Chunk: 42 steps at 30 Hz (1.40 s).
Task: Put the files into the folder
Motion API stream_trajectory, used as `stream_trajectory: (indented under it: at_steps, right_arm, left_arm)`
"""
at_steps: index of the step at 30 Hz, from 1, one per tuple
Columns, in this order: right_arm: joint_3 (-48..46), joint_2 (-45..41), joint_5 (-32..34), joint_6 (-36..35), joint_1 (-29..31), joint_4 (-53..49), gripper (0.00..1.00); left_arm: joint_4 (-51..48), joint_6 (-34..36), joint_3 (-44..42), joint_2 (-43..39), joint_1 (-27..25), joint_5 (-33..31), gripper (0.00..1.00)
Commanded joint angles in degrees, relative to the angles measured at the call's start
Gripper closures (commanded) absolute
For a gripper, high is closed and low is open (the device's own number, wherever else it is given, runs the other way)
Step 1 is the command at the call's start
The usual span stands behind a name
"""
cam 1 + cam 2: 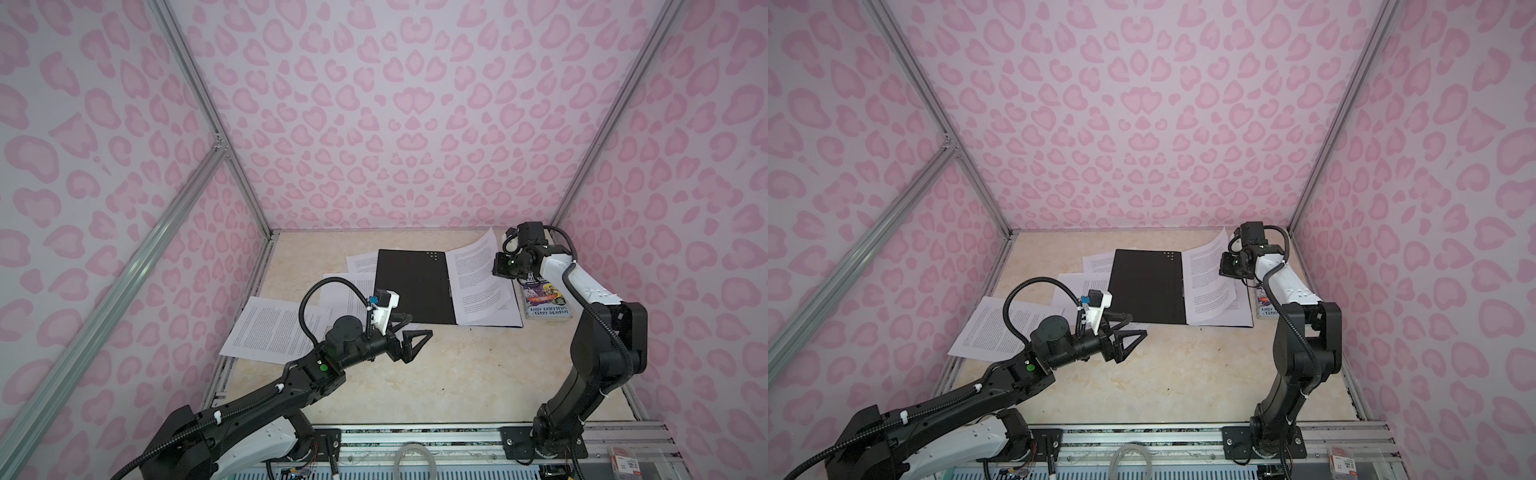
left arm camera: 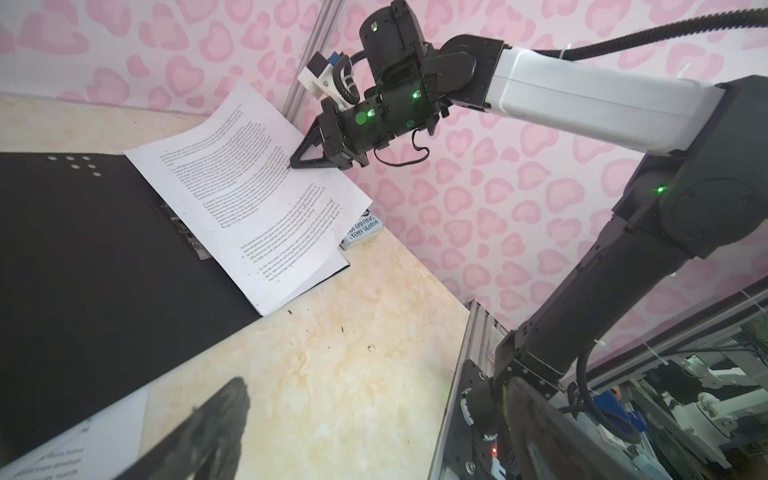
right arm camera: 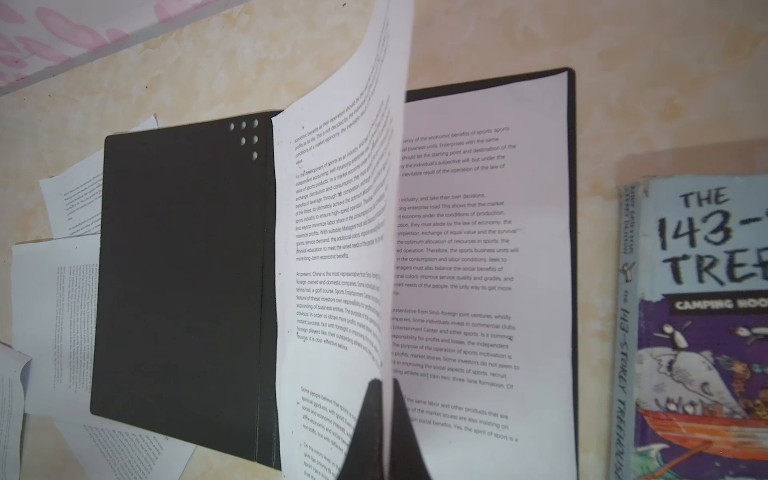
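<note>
**One sheet filed, one in the air, more waiting**

I've got the folder (image 1: 415, 286) lying open toward the back of the worktop (image 1: 457, 374), black inside facing up. My right claw (image 3: 386, 386) is pressed together on the outer edge of a printed sheet (image 3: 332, 249). That edge is raised, so the page curls up over the folder's right half while its inner edge sits down by the spine. Beneath it I can see a flat sheet (image 3: 478, 249) already lying square in that right half. I count that one as done.

My left claw (image 1: 420, 325) is spread wide and carries nothing. It hovers well above the worktop near the folder's front left corner.

Now, what's left. A large sheet (image 1: 270, 328) lies loose on the left of the worktop, well apart from the folder's right half. Three more pages (image 1: 361, 262) poke out from under the folder's left flap, one toward the back, one beside it further forward, one at the front edge. Exactly how many are tucked under there I can't tell. The paperback book (image 1: 546, 301) just right of the folder is not my concern.

My read is that I'm well short of halfway. The pinched page needs laying flat, then at least four strays need bringing over. The ones trapped under the flap look the awkward part.
</note>
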Motion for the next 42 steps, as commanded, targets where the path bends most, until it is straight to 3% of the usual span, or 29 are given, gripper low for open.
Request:
stream_trajectory:
  at_steps: [1,6,13,16,42]
  right_arm:
    - [2.73,3.21,-2.83,-2.54,-1.42,-2.36,1.0]
    - [6.37,6.36,-0.86,-3.75,-1.59,-5.18,1.0]
    - [4.51,6.67,-0.78,-3.83,-1.98,-3.5,1.0]
    - [4.44,6.99,2.17,-3.69,-2.3,-3.96,1.0]
    - [-0.03,7.7,-3.87,-2.63,-3.76,0.44,1.0]
  left_arm:
    - [1.78,1.08,0.4,-0.72,-0.17,0.65,0.03]
    - [1.19,2.11,-0.38,-3.66,-0.2,-0.58,0.03]
    - [1.06,1.96,-0.1,-3.76,-0.16,0.52,0.03]
    - [0.63,2.0,0.42,-2.63,-0.22,0.59,0.03]
    - [-0.16,1.78,2.14,1.74,-0.2,2.26,0.03]
